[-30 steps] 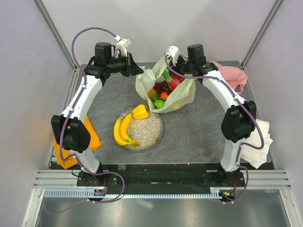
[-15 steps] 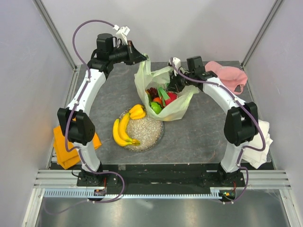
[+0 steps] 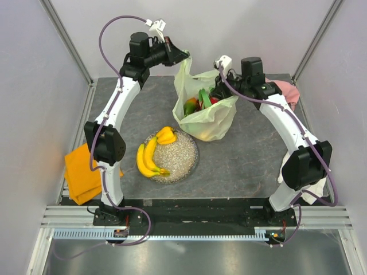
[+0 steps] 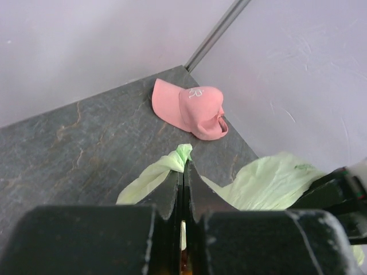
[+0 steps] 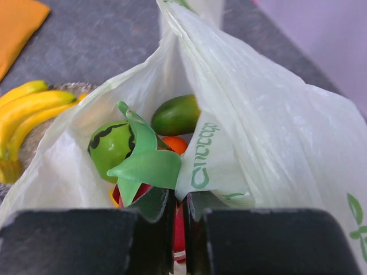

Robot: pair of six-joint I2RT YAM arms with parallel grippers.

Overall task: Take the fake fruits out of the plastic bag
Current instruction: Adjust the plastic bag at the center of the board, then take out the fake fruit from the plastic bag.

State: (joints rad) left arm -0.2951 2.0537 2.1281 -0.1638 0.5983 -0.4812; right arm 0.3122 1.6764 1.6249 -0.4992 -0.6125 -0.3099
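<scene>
Pinching the handle loop of the pale green translucent plastic bag point(image 3: 209, 117), the left gripper point(image 4: 183, 177) holds it up. Inside, the right gripper point(image 5: 179, 197) has its narrow jaws clamped on a green leaf of the red-pink glossy dragon fruit point(image 5: 148, 169).

Left arm stretched up toward far side, left end effector point(image 4: 183, 172) held high, jaws pinched tight. Right arm bent inward, right end effector point(image 5: 179, 197) angled down, jaws nearly together.

Green lettering on the plastic bag point(image 5: 246, 114) just above the right jaws, inverted and creased, cannot be read; the pink cap point(image 4: 192, 109) beyond the left jaws bears an illegible white mark
</scene>
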